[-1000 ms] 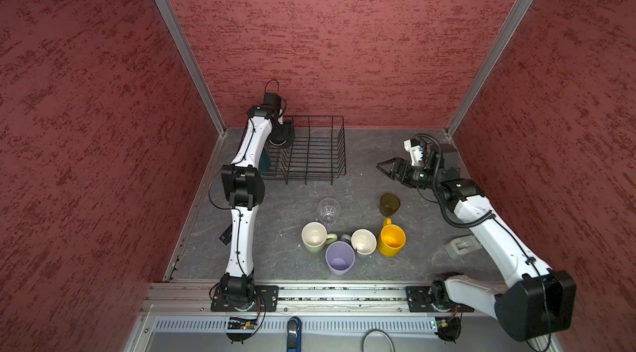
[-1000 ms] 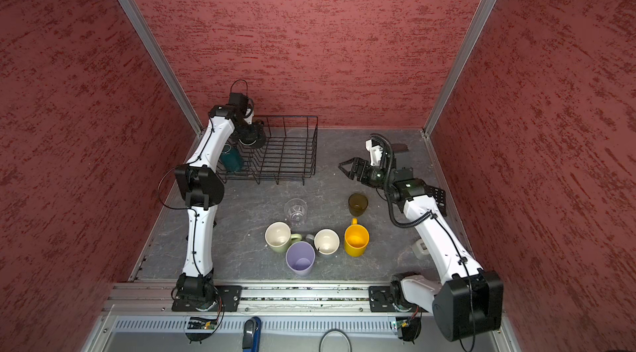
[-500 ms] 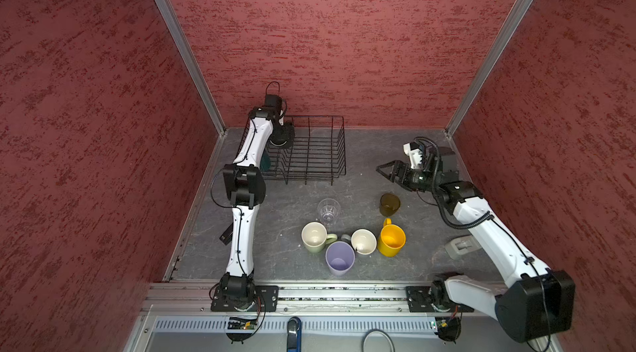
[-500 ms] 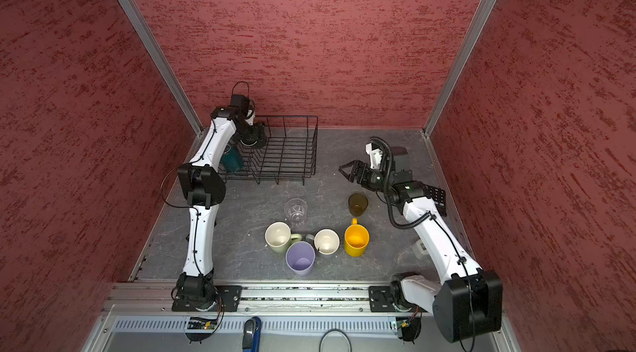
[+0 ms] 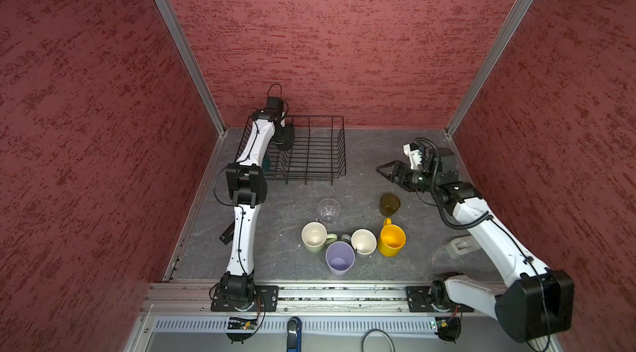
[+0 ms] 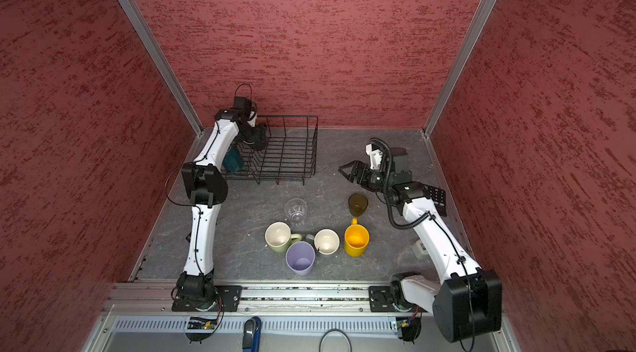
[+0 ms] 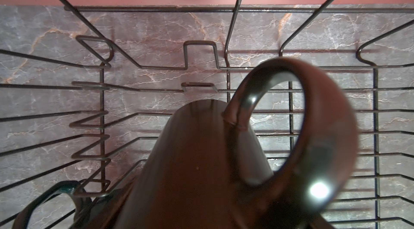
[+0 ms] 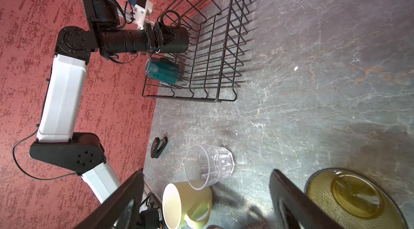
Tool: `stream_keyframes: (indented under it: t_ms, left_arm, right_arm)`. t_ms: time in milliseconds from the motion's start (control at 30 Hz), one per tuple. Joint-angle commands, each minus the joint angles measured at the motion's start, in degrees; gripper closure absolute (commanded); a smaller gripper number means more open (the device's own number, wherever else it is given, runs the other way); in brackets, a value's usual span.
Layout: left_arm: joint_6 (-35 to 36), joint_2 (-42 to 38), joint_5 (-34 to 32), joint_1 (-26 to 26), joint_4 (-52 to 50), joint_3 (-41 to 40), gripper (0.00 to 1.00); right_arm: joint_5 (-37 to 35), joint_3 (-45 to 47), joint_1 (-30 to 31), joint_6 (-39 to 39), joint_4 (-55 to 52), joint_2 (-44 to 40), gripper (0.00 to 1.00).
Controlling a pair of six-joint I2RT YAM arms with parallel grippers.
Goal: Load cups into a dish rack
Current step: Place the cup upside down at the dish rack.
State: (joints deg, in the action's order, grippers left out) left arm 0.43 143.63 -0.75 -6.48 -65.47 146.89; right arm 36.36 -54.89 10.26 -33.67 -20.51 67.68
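At about eleven o'clock on the counter point(image 5: 285, 202), as both top views show it, stands the rack point(image 5: 339, 147), close to the back wall. The left hand point(image 8: 177, 37) reaches into the rack's ten o'clock corner. Its jaws are held wide around the body of the black mug point(image 7: 197, 160), which hangs over the wire floor. Whether the mug touches the wires I cannot tell. The right hand point(image 5: 382, 171) hovers at roughly two o'clock on the counter with its jaws spread wide and nothing between them. It sits just beyond the amber tumbler point(image 5: 390, 204), at that cup's twelve o'clock. One cup is already loaded: the teal mug point(image 8: 162, 71) stands on end among the prongs at the rack's eight o'clock corner. Six cups remain on the counter, grouped around six o'clock. The lilac tumbler point(image 5: 340, 259) is nearest the front. Behind it, from nine to three o'clock, are the green mug point(image 5: 315, 237), the grey mug point(image 5: 363, 242) and the yellow mug point(image 5: 391, 240), all crowded together. The glass point(image 5: 328, 211) stands just behind the green mug, and the amber tumbler stands behind the yellow one. By my count the job is about a quarter done: one cup is in, a second is about to be set down, and six are untouched. The right hand looks best placed to take the amber tumbler next.
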Motion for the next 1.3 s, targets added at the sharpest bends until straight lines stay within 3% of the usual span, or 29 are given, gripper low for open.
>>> stream_keyframes:
  t_ms: [0,367,733,900,1000,1167,1267]
  left_arm:
    - [0.99,0.6,1.06,-1.17,-1.06,1.29,0.29]
    - [1.15,0.95,0.55,-0.9,-1.8,1.29,0.08]
    - [0.81,-0.69,2.12,-0.73,-1.43,1.21,0.06]
    - [-0.08,-4.26,2.66,-0.72,-1.62,0.65,0.04]
    - [-0.77,-8.67,3.74,-0.59,0.61,-1.95,0.03]
    - [-3.34,-18.32,9.1,0.35,8.31,-8.65,0.02]
    - [-5.82,-24.94,12.09,1.2,13.98,-13.67,0.01]
  right_arm:
    - [0.45,0.41,-0.26,-0.52,1.95,-0.44,0.11]
    - [1.08,1.64,-0.3,-1.75,3.81,-0.62,0.11]
    - [0.47,1.17,-0.32,-1.23,2.7,-0.8,0.11]
    - [-6.58,-2.45,-0.25,3.96,-5.7,-0.71,0.13]
    - [-14.35,-5.0,-0.28,7.59,-12.43,-0.78,0.16]
    - [-25.22,-7.16,-0.15,11.11,-20.47,-2.23,0.21]
    - [-27.95,-6.86,0.08,11.36,-22.95,-2.96,0.24]
